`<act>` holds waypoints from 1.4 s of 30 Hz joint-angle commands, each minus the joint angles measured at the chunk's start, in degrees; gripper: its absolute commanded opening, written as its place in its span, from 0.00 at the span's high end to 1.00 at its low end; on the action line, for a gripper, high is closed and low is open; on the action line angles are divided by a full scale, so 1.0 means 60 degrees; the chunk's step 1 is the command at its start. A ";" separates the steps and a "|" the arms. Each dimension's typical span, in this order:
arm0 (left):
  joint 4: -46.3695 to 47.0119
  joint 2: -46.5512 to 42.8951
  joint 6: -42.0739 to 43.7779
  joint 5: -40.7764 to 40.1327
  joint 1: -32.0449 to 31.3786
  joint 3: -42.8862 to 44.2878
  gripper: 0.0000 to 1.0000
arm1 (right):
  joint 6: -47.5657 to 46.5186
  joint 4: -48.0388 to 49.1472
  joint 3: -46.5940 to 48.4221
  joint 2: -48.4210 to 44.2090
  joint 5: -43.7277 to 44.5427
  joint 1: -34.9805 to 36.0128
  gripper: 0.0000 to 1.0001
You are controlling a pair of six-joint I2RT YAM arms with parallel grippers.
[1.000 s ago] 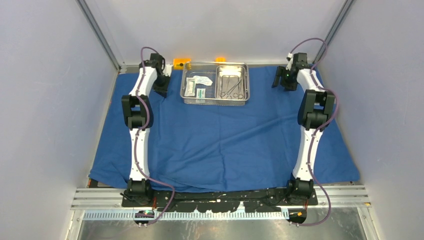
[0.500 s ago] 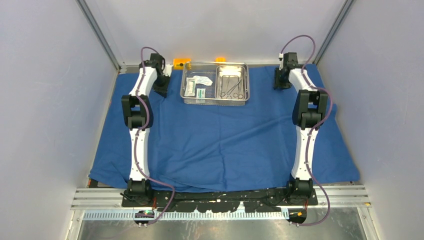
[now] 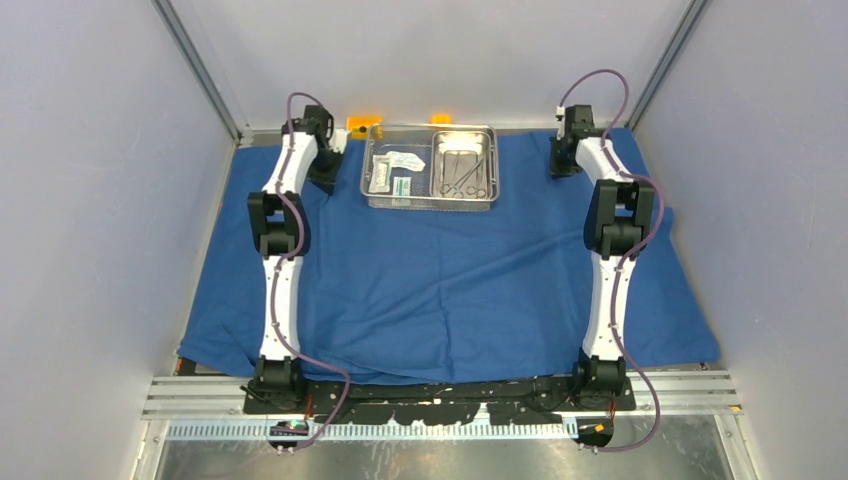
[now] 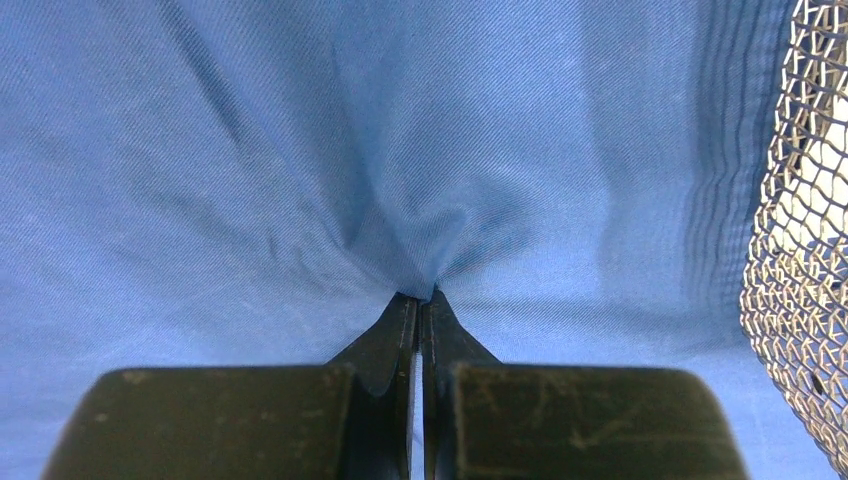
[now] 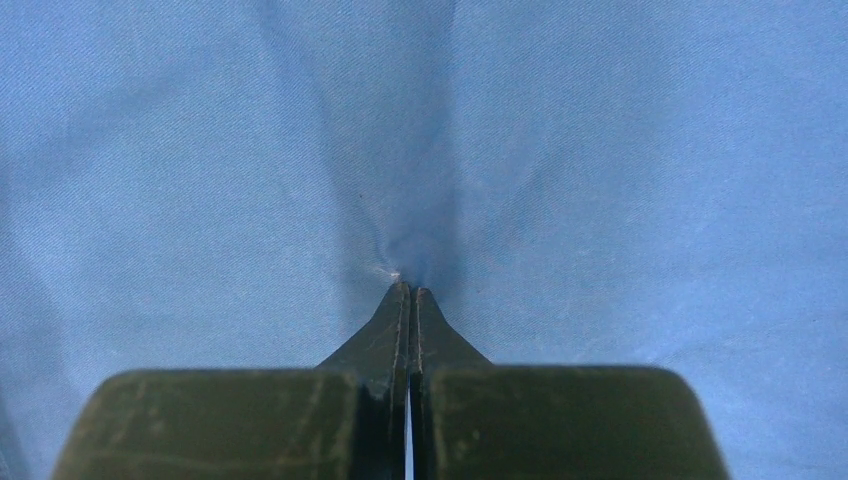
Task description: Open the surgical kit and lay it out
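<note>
Inside mesh basket [image 3: 432, 205], packets [image 3: 392, 170], tray [image 3: 438, 165] holding scissors [image 3: 470, 178]

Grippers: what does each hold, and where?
Both pinch folds of the blue cloth wrap: left gripper beside the mesh basket, right gripper on its other side.

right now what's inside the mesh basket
Inside the mesh basket: white-green packets on the left, a smaller steel tray on the right holding scissors and forceps. Anything beneath the tray or packets is hidden.
</note>
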 commanded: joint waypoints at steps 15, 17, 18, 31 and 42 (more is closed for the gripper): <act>0.0734 0.1582 0.0816 -0.2008 0.0189 0.1471 1.00 | 0.0118 -0.0270 0.0199 0.0393 0.0596 -0.0015 1.00; 0.0895 0.1559 0.0789 -0.2062 0.0194 0.1506 1.00 | 0.0122 -0.0269 0.0257 0.0420 0.0648 -0.0015 1.00; 0.0974 0.1577 0.0782 -0.2092 0.0194 0.1540 1.00 | 0.0119 -0.0270 0.0334 0.0440 0.0685 -0.0023 1.00; 0.1863 0.1714 0.1169 -0.2864 0.0267 0.1894 1.00 | 0.0378 -0.0662 0.1239 0.0975 0.0929 -0.0044 1.00; 0.2058 0.1755 0.1583 -0.3225 0.0267 0.1714 1.00 | 0.0250 -0.1024 0.1961 0.1354 0.1181 -0.0147 1.00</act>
